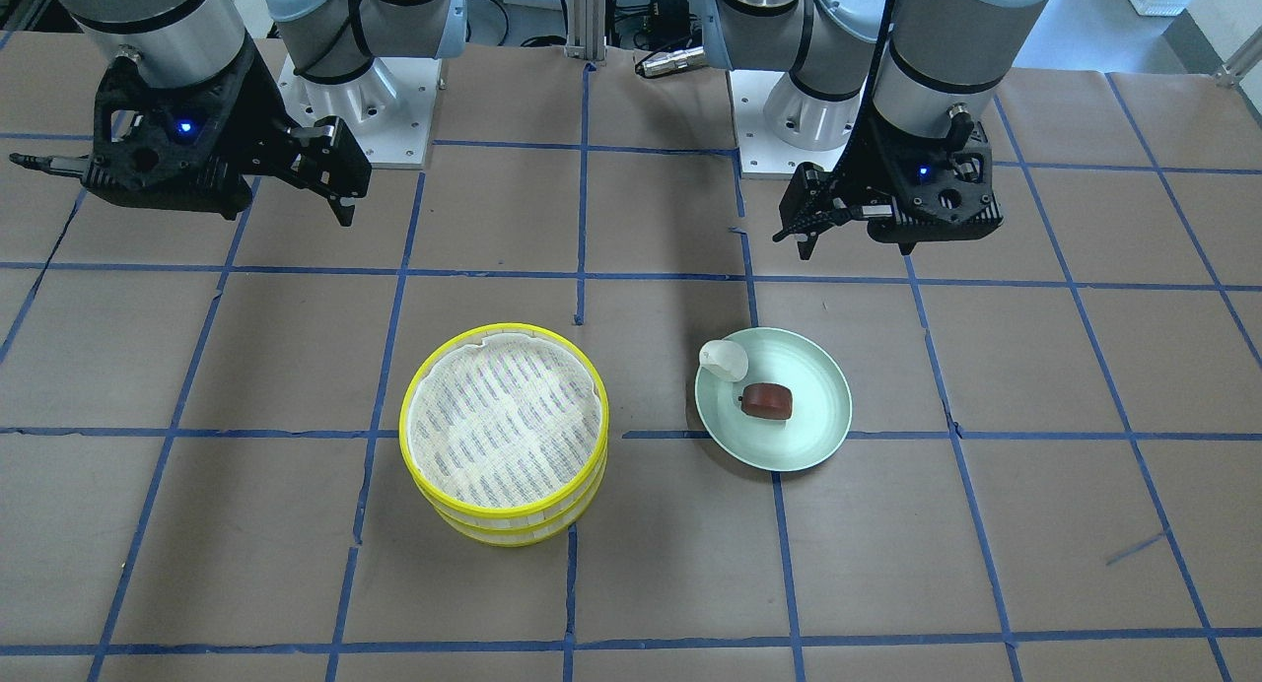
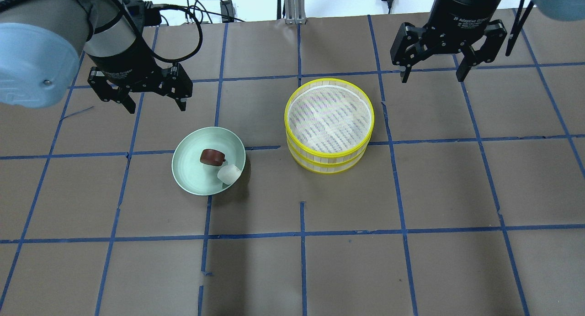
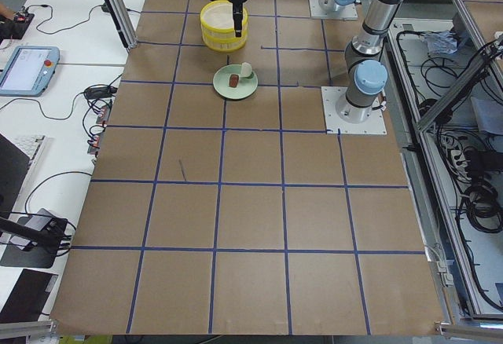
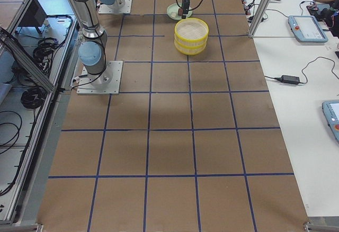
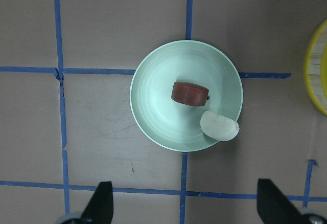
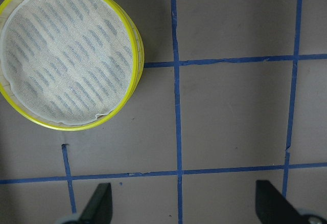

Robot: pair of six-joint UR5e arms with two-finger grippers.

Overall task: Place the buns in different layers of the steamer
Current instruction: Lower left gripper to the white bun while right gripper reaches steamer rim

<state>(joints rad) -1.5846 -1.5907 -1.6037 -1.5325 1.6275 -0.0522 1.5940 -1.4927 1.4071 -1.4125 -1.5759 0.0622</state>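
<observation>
Hovering left gripper (image 2: 156, 107): I read its jaws as spread wide with nothing between them, up above the table near the plate.
Right gripper (image 2: 432, 77): jaws wide as well, holding nothing, hanging over the table off to one side of the steamer.
Reddish-brown bun (image 2: 212, 157): lying near the middle of the pale green plate (image 2: 188, 167).
White bun (image 2: 228, 174): on the same plate, at its rim, just beside the brown one.
Steamer layers: top layer (image 2: 329, 113) stacked on the bottom layer (image 2: 327, 166), slightly offset; I see only white cloth lining in the top one.
Table (image 2: 411, 261): brown sheet with a blue tape grid; plate and steamer stand apart on it.
</observation>
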